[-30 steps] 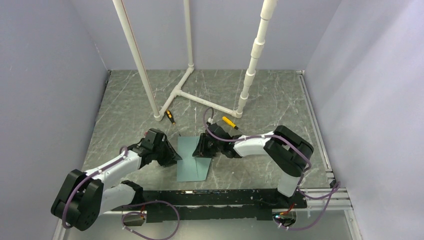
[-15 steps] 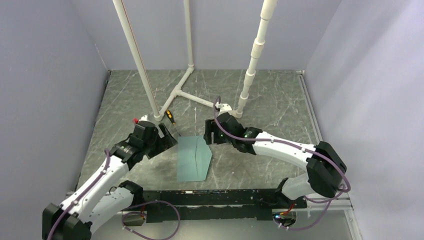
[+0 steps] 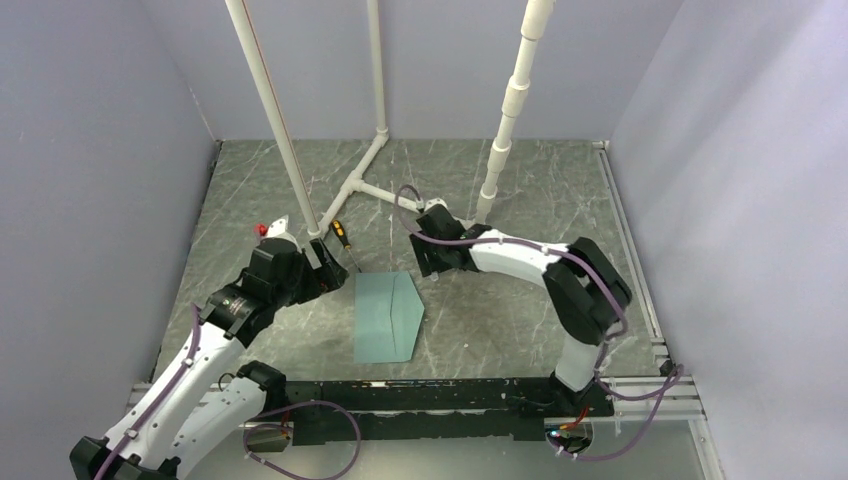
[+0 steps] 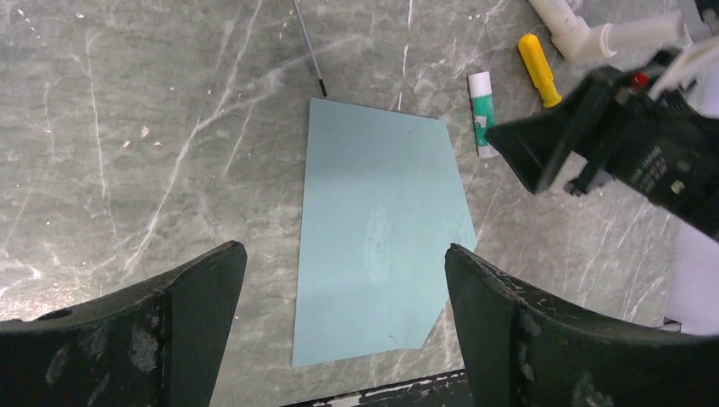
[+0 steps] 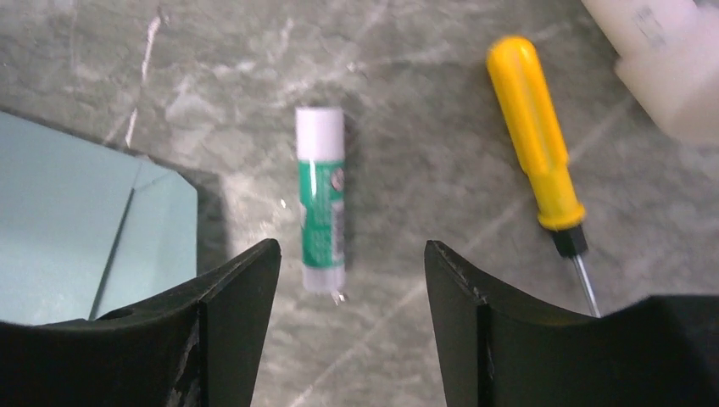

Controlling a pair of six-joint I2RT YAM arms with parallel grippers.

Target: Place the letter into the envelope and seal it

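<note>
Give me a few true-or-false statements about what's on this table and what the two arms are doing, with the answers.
1. The left end effector grips the envelope. False: it is open and empty, and the envelope lies flat on the table.
2. A green-and-white glue stick lies beside the envelope. True.
3. The right end effector holds the yellow-handled screwdriver. False: it is open and holds nothing; the screwdriver lies on the table.
4. White pipes stand at the far side of the table. True.
</note>
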